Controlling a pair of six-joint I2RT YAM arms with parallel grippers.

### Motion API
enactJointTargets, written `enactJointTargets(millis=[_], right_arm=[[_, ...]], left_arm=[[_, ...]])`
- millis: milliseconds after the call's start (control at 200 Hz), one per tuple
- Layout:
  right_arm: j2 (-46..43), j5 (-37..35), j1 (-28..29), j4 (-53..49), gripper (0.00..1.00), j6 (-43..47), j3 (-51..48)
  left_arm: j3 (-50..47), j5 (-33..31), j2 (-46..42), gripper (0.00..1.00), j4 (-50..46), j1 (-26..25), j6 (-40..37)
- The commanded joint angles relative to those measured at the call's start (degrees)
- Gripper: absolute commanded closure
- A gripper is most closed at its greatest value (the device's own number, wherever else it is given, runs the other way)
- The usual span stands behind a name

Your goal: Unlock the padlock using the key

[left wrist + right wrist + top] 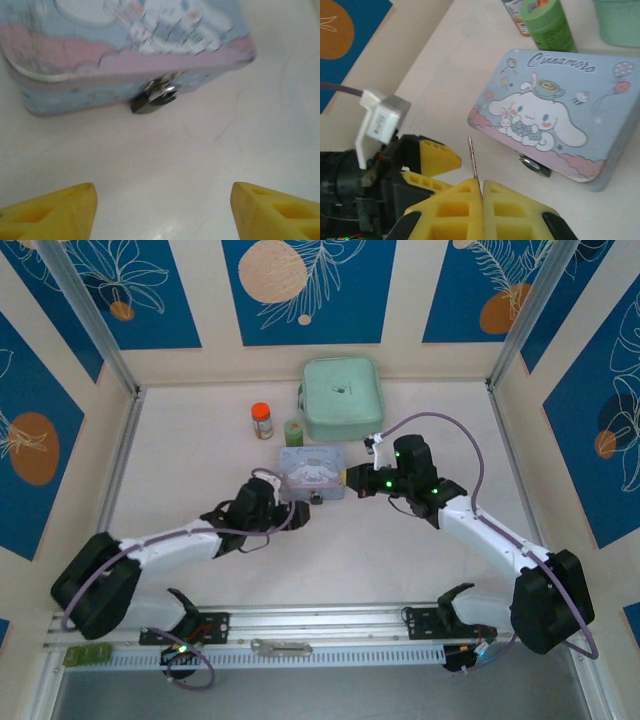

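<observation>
Key (pixel 473 159): clamped upright in right gripper (pixel 481 186).
Left gripper (pixel 163 195): spread apart, empty, facing padlock (pixel 156 96).
Remaining: insertion, turning; padlock seemingly not yet opened.

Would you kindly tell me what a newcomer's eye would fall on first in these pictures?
The pale blue Cinnamoroll tin at mid-table draws the eye, with the small dark padlock at the clasp on its near side. Just right of the tin, the right gripper pinches the thin key, and the open left gripper faces the padlock.
</observation>
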State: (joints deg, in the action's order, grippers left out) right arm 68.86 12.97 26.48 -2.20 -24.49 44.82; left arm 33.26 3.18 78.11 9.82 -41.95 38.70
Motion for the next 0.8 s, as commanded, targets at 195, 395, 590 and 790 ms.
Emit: enactJointTargets(millis=[195,395,590,790], right_arm=[[-2.76,-1.09,-0.73,-0.65,1.0,0.28,-2.42],[-3.21,-0.26,-1.25,0.57,1.0,-0.16,-3.4],[-2.42,0.99,-1.43,2.7,1.0,-0.82,-3.94],[-2.68,1.0,-1.91,3.05,1.0,-0.74,-4.97]], left_arm=[[4.76,-5.85,16.78,0.36,18.19,-2.08,-3.68],[8.54,-11.26,25.26,0.37,25.16,-1.97,-4.48],[13.28,-9.71,31.61,0.39,28.53,-1.9,-2.92],[13.24,-8.76,33.05,0.5,30.23,-1.79,-2.71]])
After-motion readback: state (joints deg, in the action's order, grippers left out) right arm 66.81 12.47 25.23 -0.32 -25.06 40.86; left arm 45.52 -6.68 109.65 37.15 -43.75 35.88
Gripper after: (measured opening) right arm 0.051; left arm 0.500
